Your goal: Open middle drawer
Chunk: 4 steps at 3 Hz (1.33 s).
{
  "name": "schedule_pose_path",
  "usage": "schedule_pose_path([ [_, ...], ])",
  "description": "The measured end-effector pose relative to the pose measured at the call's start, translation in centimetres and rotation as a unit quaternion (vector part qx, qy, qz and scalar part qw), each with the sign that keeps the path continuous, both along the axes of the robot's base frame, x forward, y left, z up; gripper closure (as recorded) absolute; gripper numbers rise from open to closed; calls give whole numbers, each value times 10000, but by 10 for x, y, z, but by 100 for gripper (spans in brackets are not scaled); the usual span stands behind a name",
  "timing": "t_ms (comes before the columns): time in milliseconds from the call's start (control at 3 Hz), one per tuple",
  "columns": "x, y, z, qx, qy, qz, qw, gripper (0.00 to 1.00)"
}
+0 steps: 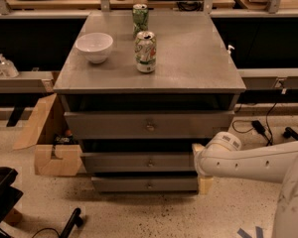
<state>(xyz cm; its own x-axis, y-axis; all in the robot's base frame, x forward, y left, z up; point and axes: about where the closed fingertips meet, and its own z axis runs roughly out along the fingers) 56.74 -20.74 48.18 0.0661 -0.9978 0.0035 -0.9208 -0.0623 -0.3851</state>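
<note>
Middle drawer [119, 162] looks partly open. It's the 2nd of three fronts below the worktop [188, 63], w/ its small knob [150, 161] at centre. Gripper [200, 165] hangs by the drawer's right end, approx 3 o'clock from the knob, near but not on it. Its fingers are apart.

Step in hand, I'd judge: line up on the knob.

- Slide toward 9 o'clock at knob height, staying off the top drawer [114, 125] at 12 and the bottom drawer [119, 184] at 6.
- Close squarely around the knob, not on its edge.
- Pull straight out, slow & level, so the front doesn't bind or the hold slip.
- No jolts: the cans [145, 52] & bowl [94, 46] up top could tip.
</note>
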Motion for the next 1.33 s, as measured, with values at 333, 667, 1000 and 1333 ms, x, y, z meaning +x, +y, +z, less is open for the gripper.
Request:
schedule_pose_path([
  [333,1,4,-7,-8,107,19,9999,0],
  [667,13,21,-26,1,391,107,9992,0],
  [1000,33,34,-37,7,641,138,9979,0],
  [1333,51,41,-44,25,788,132,9968,19],
])
